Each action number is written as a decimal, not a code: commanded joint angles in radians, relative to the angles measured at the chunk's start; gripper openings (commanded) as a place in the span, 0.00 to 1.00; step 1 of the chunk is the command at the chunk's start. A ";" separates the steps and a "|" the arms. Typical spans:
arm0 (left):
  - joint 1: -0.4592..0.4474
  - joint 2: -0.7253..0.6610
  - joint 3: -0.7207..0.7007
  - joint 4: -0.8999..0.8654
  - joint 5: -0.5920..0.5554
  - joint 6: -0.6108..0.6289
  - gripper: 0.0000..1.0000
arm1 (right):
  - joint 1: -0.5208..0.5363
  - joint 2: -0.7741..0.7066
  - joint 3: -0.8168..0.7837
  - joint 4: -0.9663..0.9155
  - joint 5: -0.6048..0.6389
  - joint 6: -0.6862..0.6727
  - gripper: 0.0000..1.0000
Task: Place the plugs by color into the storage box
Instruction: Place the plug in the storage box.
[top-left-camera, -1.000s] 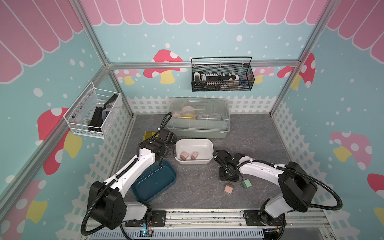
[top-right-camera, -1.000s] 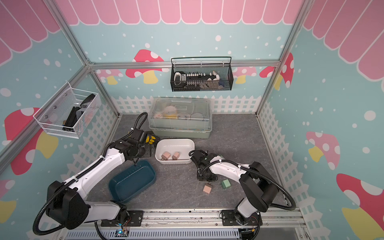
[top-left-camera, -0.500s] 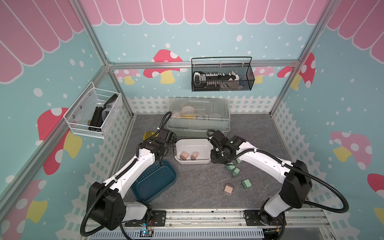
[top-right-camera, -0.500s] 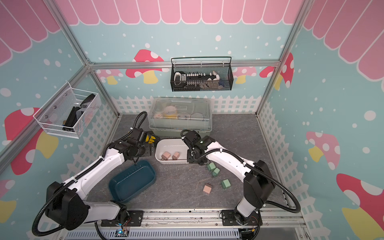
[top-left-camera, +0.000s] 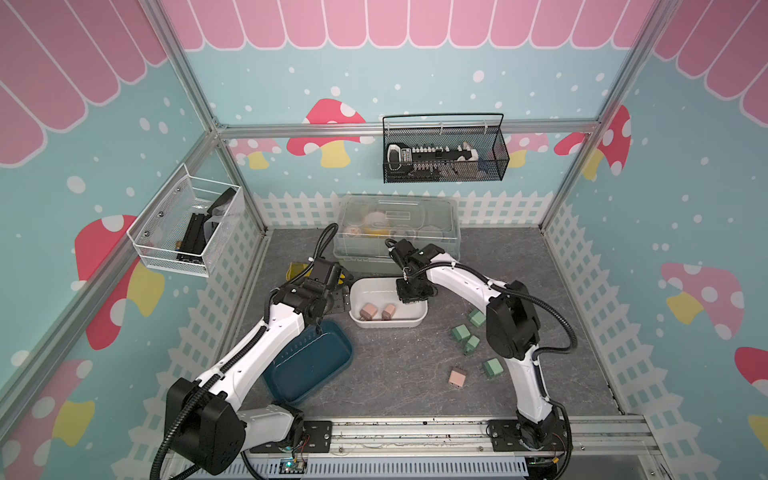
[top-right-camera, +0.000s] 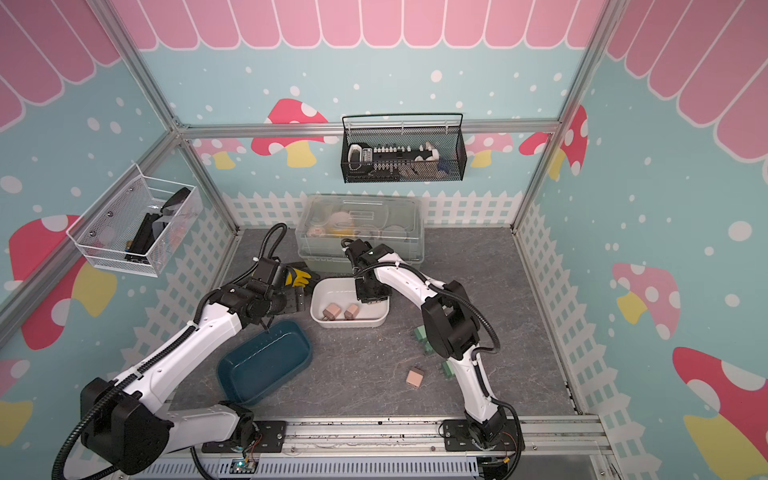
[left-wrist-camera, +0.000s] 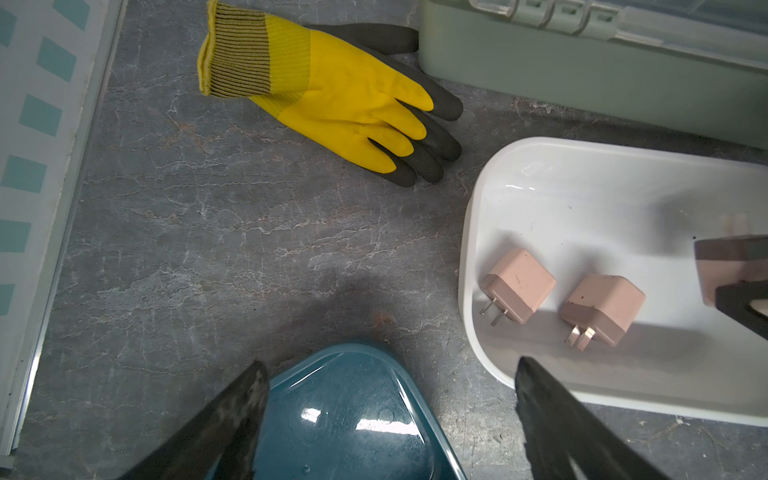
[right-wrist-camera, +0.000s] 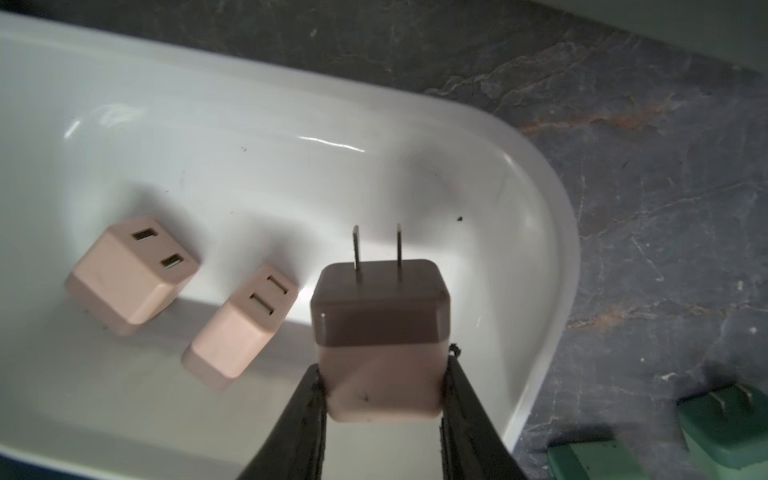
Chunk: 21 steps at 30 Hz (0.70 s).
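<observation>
Our right gripper (right-wrist-camera: 383, 370) grasps a tan plug (right-wrist-camera: 380, 307) over the white box (right-wrist-camera: 478, 174); our left gripper (left-wrist-camera: 390, 370) hangs released above the teal box (left-wrist-camera: 345, 415) at eight o'clock.

green plugs (top-right-camera: 419, 332) partly behind right arm (top-right-camera: 451, 328), basket (top-right-camera: 403, 172) contents unclear

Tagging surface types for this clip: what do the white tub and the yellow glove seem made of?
White tub: glossy moulded plastic, judging by sharp light streaks on its wall. Yellow glove: knitted fabric, ribbed cuff; dark matte coating on fingers, probably rubber.
</observation>
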 joint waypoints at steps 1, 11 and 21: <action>-0.003 -0.025 -0.015 -0.010 -0.014 -0.026 0.90 | -0.010 0.043 0.051 -0.048 -0.002 -0.064 0.27; -0.002 -0.042 -0.029 -0.017 -0.015 -0.023 0.89 | -0.019 0.185 0.152 -0.074 0.002 -0.084 0.28; -0.003 -0.030 -0.002 -0.016 -0.017 -0.012 0.90 | -0.021 0.153 0.182 -0.078 0.003 -0.065 0.64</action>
